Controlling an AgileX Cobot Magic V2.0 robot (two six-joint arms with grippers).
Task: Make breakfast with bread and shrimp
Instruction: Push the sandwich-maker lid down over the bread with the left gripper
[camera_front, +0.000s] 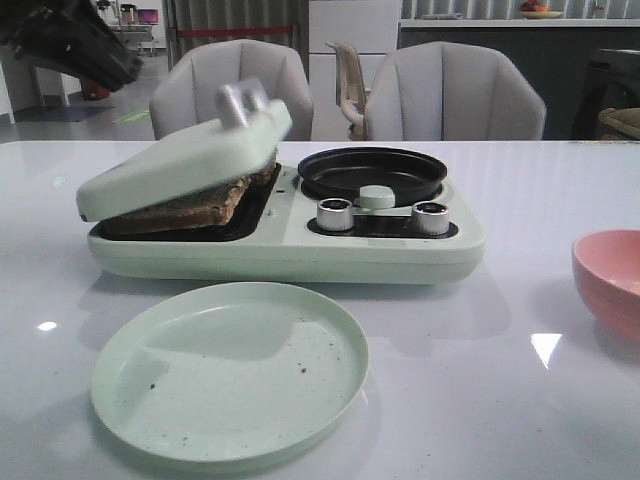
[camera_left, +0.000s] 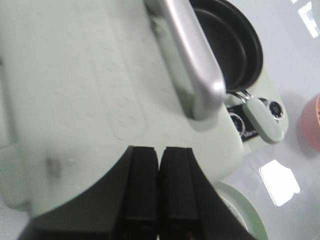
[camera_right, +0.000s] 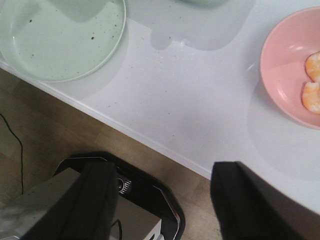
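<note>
Front view shows a pale green breakfast maker (camera_front: 300, 235) on the shiny white table (camera_front: 520, 400). Its pale green lid with a silver handle (camera_front: 185, 160) sits tilted, partly open, and looks blurry. Under the lid lies the brown bread (camera_front: 185, 208) on the dark hot plate. It looks toasted dark. Next to it on the machine is a small round black pan (camera_front: 372, 173) with nothing in it, and two silver knobs (camera_front: 335, 213) sit in front.

A round pale green plate (camera_front: 230, 370) waits in front of the machine. It has only crumbs on it. A pink bowl (camera_front: 612, 280) stands far to the right. From the right wrist view, two small orange and white shrimp (camera_right: 312, 82) lie inside that bowl.

The left gripper (camera_left: 159, 187) hangs just above the lid, near the silver handle. Its two black fingers are pressed together and hold nothing. The right gripper (camera_right: 162, 200) waits off the near edge of the table with its fingers spread wide and nothing between them.

I think the step now is the lid: closing it over the bread. Next, the lid needs to be lowered all the way so the bread is shut in the machine. The shrimp are not yet used.
</note>
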